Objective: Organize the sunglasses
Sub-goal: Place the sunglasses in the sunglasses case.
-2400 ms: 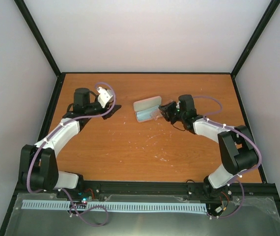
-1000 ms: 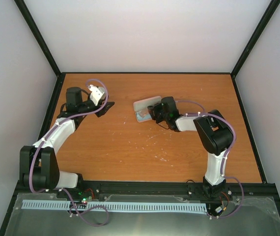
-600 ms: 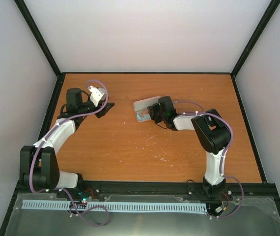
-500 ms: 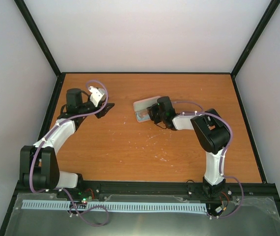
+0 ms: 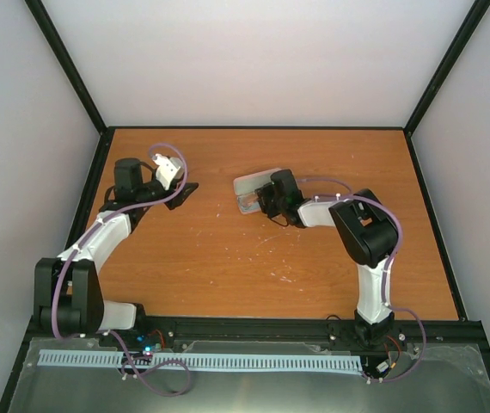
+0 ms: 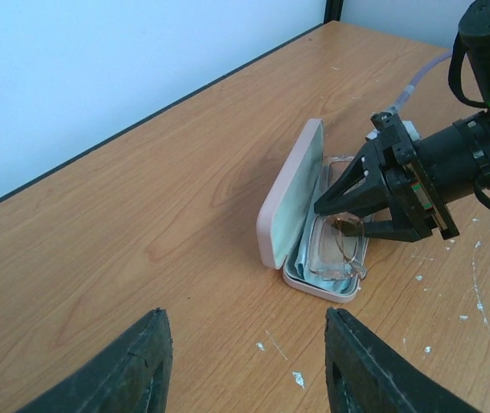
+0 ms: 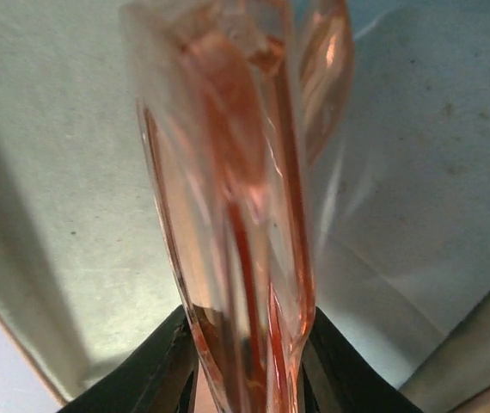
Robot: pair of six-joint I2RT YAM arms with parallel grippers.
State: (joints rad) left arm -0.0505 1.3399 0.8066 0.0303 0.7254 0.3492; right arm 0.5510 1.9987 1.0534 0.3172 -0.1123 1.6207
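Note:
The sunglasses (image 6: 334,255), see-through amber, lie in the base of the open pink case (image 6: 290,200) on top of a light blue cloth (image 6: 307,265). My right gripper (image 6: 329,215) reaches into the case from the right and is shut on the sunglasses. In the right wrist view the amber frame (image 7: 245,215) fills the picture, pinched between the fingers of that gripper (image 7: 245,379). My left gripper (image 6: 249,361) is open and empty, well to the left of the case, high over the table. In the top view the case (image 5: 247,183) sits mid-table with the right gripper (image 5: 260,200) over it and the left gripper (image 5: 186,189) apart.
The orange wooden table (image 5: 228,258) has black edge rails and pale walls on three sides. Small white flecks (image 6: 298,379) mark the wood in front of the case. The case lid stands up on the case's back side.
My right arm has swung left and carried the sunglasses into the open case. My left arm has drawn back a little toward the left wall.

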